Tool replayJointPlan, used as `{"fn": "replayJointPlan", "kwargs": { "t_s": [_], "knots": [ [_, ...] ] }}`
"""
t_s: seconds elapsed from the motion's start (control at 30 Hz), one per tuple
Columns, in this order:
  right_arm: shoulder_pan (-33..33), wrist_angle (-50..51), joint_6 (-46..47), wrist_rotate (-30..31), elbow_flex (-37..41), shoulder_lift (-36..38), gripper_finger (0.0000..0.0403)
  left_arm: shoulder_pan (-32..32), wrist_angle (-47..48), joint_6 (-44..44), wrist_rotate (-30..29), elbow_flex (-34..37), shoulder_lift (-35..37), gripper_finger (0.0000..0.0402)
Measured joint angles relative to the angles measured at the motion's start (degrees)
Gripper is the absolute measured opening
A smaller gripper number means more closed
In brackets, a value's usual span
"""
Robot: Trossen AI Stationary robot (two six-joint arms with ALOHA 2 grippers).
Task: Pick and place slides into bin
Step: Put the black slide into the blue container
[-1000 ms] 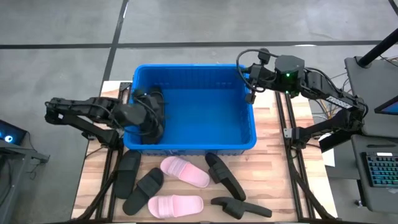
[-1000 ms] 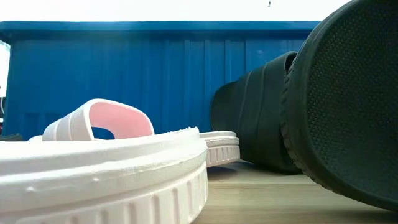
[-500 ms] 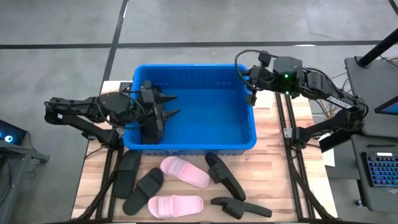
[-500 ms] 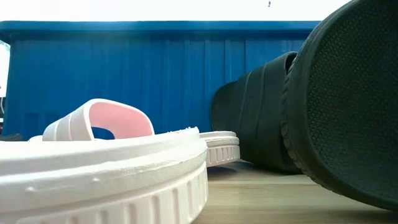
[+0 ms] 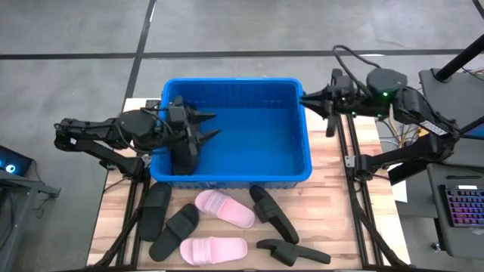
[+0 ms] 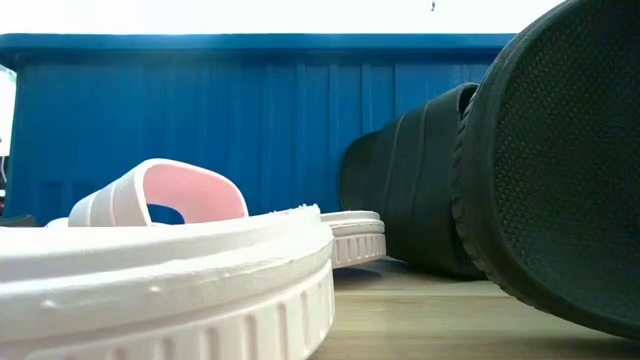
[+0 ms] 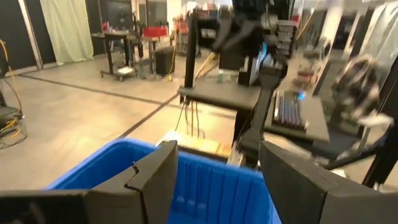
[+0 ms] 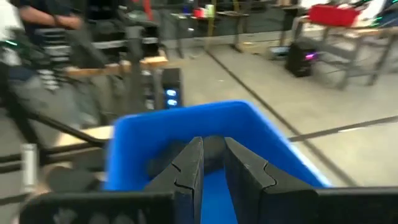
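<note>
Your left gripper [image 5: 208, 126] hangs over the left part of the bin [image 5: 302, 170], fingers spread and empty above a black slide [image 5: 184, 151] lying inside; a second ago it was down on that slide. The remaining slides [image 5: 224, 209] lie on the surface before the bin. They look light and rubbery, so pinch the strap. Your right gripper [image 5: 305, 97], nearly closed and empty, has backed outside the bin's right rim.
</note>
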State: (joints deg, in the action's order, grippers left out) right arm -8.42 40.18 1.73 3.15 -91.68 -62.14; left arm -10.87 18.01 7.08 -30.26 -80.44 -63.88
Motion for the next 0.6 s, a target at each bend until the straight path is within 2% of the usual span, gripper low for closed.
{"fn": "replayJointPlan", "kwargs": {
  "t_s": [0.17,0.37,0.6],
  "knots": [
    [3.34,0.02,1.6,-1.42,0.02,1.5,0.0054,0.0,-1.1,-1.76,0.02,0.06,0.07,0.0211],
    [5.85,-0.2,10.38,-12.74,0.04,-0.01,0.0054,0.0,-1.06,-4.95,0.07,-0.14,0.54,0.0211],
    [7.47,-6.8,11.27,-18.9,0.04,-5.07,0.0057,-0.21,3.02,-4.44,1.42,-0.11,3.94,0.0211]
  ]
}}
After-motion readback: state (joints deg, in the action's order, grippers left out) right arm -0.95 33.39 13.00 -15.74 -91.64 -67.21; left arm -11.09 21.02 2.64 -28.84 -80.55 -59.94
